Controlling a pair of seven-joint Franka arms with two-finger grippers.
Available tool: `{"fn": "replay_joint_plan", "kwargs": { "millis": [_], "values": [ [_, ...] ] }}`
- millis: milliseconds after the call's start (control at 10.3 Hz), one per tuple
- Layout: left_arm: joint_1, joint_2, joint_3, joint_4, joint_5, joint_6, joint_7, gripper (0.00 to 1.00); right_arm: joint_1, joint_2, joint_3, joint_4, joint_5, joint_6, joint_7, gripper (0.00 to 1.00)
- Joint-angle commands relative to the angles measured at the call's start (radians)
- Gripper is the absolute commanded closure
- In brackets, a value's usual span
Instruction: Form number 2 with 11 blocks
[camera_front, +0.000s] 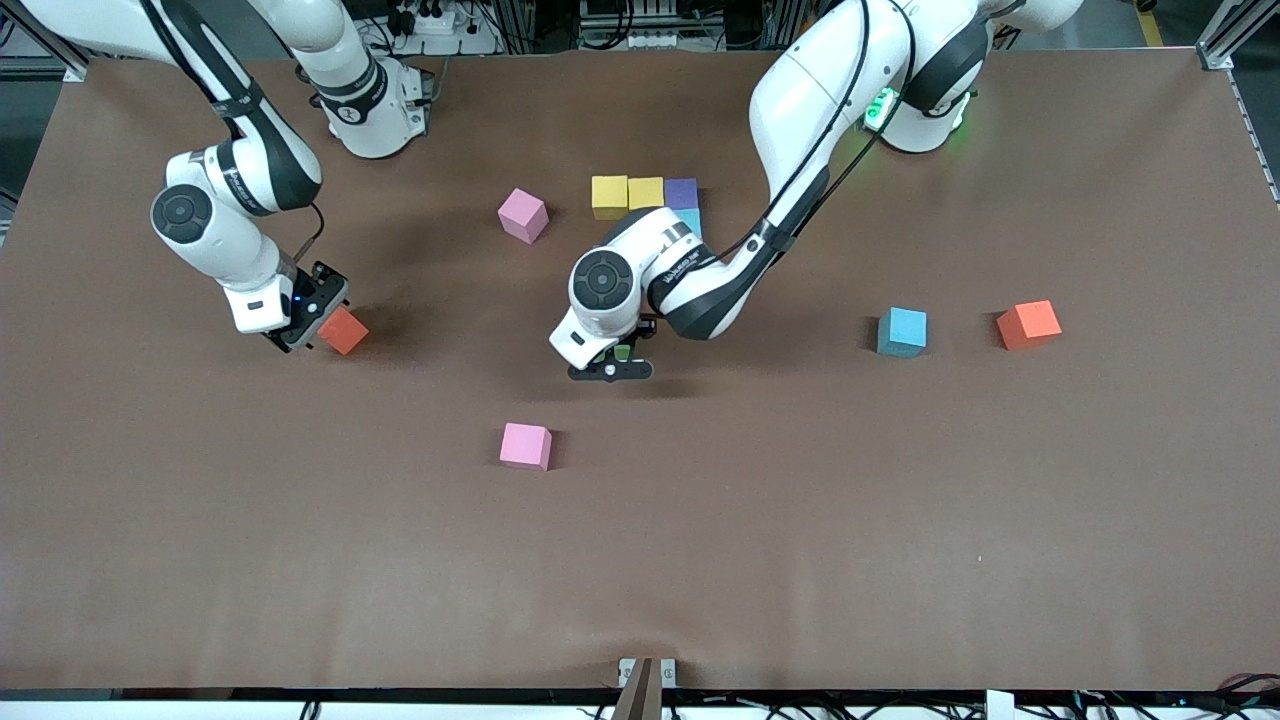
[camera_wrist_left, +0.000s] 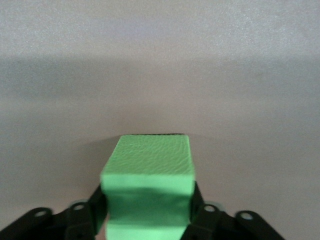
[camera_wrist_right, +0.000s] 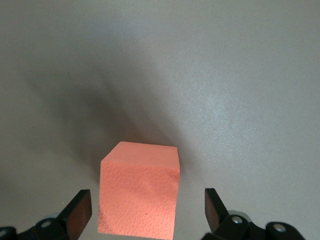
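Observation:
My left gripper (camera_front: 614, 360) (camera_wrist_left: 148, 202) is shut on a green block (camera_wrist_left: 148, 165) (camera_front: 622, 352), low over the table just nearer the camera than the started row. That row holds two yellow blocks (camera_front: 609, 195) (camera_front: 646, 192) and a purple block (camera_front: 682, 192), with a light blue block (camera_front: 691, 220) partly hidden by the left arm. My right gripper (camera_front: 318, 322) (camera_wrist_right: 146, 209) is open and straddles a red block (camera_wrist_right: 139, 192) (camera_front: 343, 331) on the table, with a gap on each side.
Loose blocks lie around: a pink block (camera_front: 524, 215) beside the row, another pink block (camera_front: 526, 445) nearer the camera, and a blue block (camera_front: 902, 331) and an orange-red block (camera_front: 1029, 324) toward the left arm's end. The brown table (camera_front: 800, 520) stretches wide.

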Motion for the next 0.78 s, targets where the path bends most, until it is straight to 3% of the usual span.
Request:
{"fn": "replay_joint_plan", "kwargs": {
  "millis": [0,194,679],
  "values": [
    [-0.014,-0.002,0.018,0.014,-0.015,-0.003,-0.008,0.0,-0.008,0.002,0.011,-0.016,-0.001,0.018,-0.012,0.0],
    [-0.002,-0.056,0.019,0.013,-0.015,-0.025,-0.011,0.0,-0.008,0.02,0.011,-0.013,-0.001,0.018,-0.014,0.0],
    [0.159,-0.287,0.019,-0.005,-0.01,-0.314,-0.033,0.0,-0.017,0.064,0.005,0.001,-0.016,0.018,-0.021,0.0]
  ]
}}
